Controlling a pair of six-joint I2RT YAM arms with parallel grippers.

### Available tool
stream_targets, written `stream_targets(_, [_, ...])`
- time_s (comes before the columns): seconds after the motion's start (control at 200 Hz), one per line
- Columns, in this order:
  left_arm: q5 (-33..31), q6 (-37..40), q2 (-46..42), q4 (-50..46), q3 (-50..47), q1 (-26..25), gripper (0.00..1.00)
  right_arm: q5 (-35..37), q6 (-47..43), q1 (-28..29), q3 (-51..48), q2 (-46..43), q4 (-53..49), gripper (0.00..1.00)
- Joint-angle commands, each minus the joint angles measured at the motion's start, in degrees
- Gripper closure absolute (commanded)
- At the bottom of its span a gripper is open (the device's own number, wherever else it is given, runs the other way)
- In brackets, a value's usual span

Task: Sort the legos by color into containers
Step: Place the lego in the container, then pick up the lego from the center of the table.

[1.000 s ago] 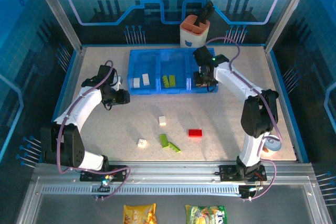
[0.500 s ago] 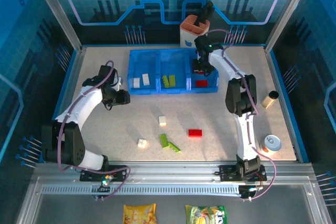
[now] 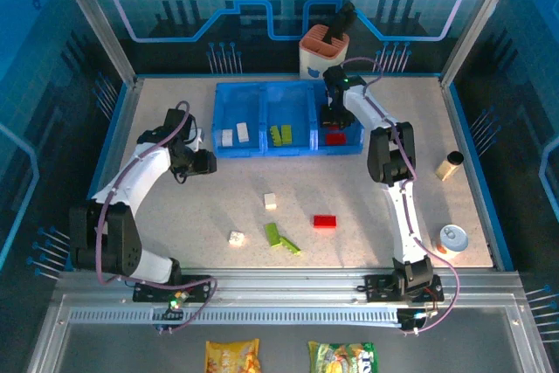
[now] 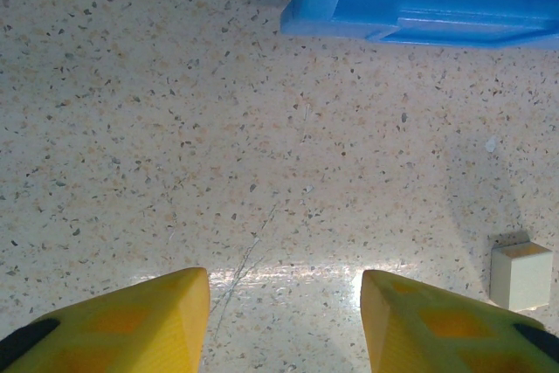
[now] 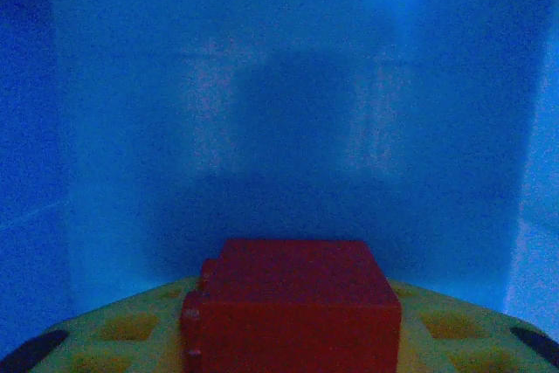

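Observation:
The blue tray (image 3: 262, 150) has three containers: white legos (image 3: 234, 134) in the left one, green legos (image 3: 280, 134) in the middle one. My right gripper (image 3: 332, 131) reaches down into the right container, opening to let go of a red lego (image 5: 293, 299) that sits between its yellow fingers (image 5: 131, 328) against the blue wall. My left gripper (image 3: 206, 162) hovers open over bare table left of the tray, with nothing between its fingers (image 4: 131, 321); a white lego (image 4: 521, 275) lies to its right. On the table lie loose legos: white (image 3: 270, 201), white (image 3: 236, 238), green (image 3: 272, 233), green (image 3: 290, 246), red (image 3: 325, 221).
An orange-and-white cup (image 3: 321, 54) with a black tool stands behind the tray. A small tan cylinder (image 3: 450, 165) and a round tin (image 3: 452, 238) sit at the right side. Two snack bags (image 3: 232, 355) lie below the front rail.
The right arm has straightened and its gripper has moved back and down into the right container with the red lego. The left arm has not moved.

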Motion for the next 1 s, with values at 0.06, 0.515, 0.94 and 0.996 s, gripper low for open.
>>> stream_targets(0.06, [-0.34,1.15,-0.15,-1.1,-0.11,0.56,0.5,0.4,-0.69,-0.33,-1.22,-1.77,-1.41,0.48])
stream_targets(0.515, [0.66,0.79,-0.36,-0.92,-0.31,0.48,0.5,0.19,-1.28,0.76,-5.6,-15.59,-3.25,0.44])
stream_targets(0.94, [0.17,-2.44,-1.48,-2.8,2.15,-3.02,0.5,-2.18,2.59,4.0,-34.05,-38.19,3.26,0.44])
stream_targets(0.996, [-0.18,-3.57,-1.49,-3.36,2.91,-4.34,0.5,-1.95,3.63,4.44,-37.82,-40.97,4.05,0.44])
